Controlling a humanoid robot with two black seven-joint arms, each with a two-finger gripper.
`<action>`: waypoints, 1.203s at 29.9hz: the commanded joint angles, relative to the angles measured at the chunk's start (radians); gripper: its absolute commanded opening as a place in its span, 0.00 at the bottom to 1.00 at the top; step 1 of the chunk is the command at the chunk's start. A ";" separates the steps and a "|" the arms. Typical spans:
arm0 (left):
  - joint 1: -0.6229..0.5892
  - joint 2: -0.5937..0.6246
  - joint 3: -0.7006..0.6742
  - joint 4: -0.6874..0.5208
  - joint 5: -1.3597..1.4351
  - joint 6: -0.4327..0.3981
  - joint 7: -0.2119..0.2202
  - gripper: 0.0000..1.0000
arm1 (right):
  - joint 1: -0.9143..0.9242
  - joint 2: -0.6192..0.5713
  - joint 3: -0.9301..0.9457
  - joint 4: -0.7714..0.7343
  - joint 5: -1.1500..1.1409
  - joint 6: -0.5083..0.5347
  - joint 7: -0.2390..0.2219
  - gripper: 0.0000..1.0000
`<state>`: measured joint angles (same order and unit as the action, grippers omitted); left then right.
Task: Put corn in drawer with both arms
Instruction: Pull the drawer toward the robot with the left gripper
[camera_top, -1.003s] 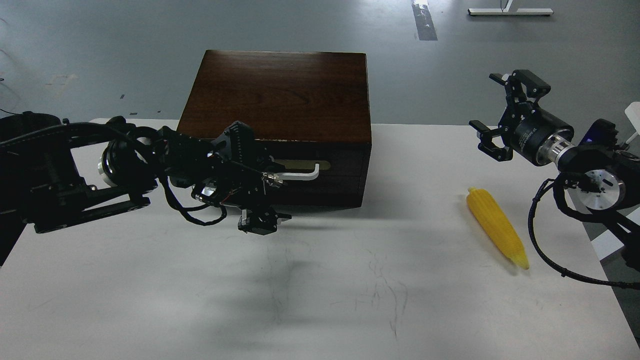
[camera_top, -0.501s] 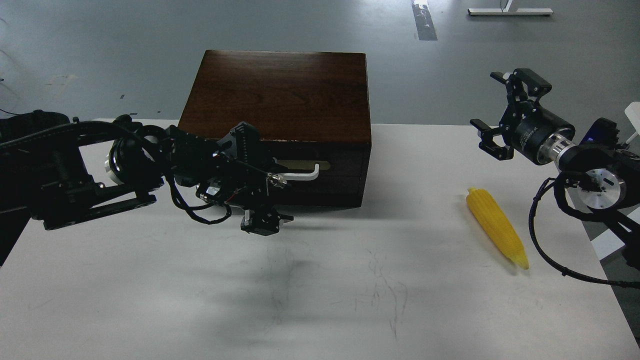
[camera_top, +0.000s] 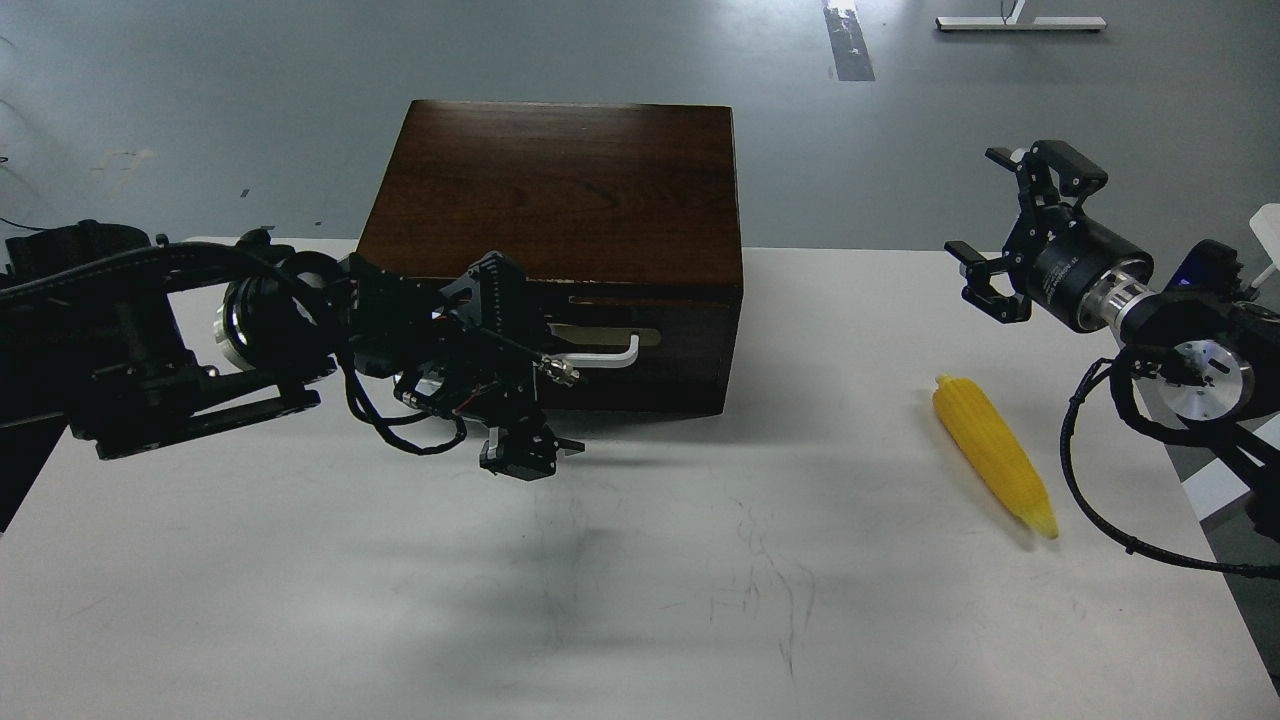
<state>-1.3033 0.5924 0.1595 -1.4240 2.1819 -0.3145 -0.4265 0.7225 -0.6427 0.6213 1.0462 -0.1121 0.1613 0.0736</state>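
Note:
The yellow corn (camera_top: 991, 455) lies on the white table (camera_top: 700, 560) at the right, narrow tip toward me. The dark brown box (camera_top: 560, 190) stands at the table's back middle. Its drawer (camera_top: 670, 375) is pulled out slightly, with a thin gap above its front. My left gripper (camera_top: 545, 362) is at the left end of the drawer's white bar handle (camera_top: 605, 355), covers that end and is open. My right gripper (camera_top: 978, 205) is open and empty, held in the air above and behind the corn.
The table's right edge runs close to the corn. A white object (camera_top: 1268, 235) shows at the far right edge. Grey floor lies beyond the table, with a white stand base (camera_top: 1020, 22) far back.
The drawer front and handle have come slightly toward me with my left gripper, and a gap has opened above the drawer front. My right gripper has barely moved.

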 joint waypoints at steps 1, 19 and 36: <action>-0.004 -0.006 0.000 -0.003 0.000 0.000 -0.026 0.99 | 0.000 0.000 0.000 0.000 -0.001 0.000 0.000 1.00; -0.025 0.004 0.000 -0.062 0.000 0.000 -0.062 0.99 | -0.002 0.002 0.001 -0.008 0.000 0.000 0.000 1.00; -0.011 0.058 0.000 -0.116 0.000 -0.002 -0.062 0.99 | 0.003 0.002 0.001 -0.009 0.000 0.000 0.000 1.00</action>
<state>-1.3161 0.6492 0.1596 -1.5381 2.1818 -0.3143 -0.4884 0.7236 -0.6412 0.6228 1.0369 -0.1119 0.1609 0.0737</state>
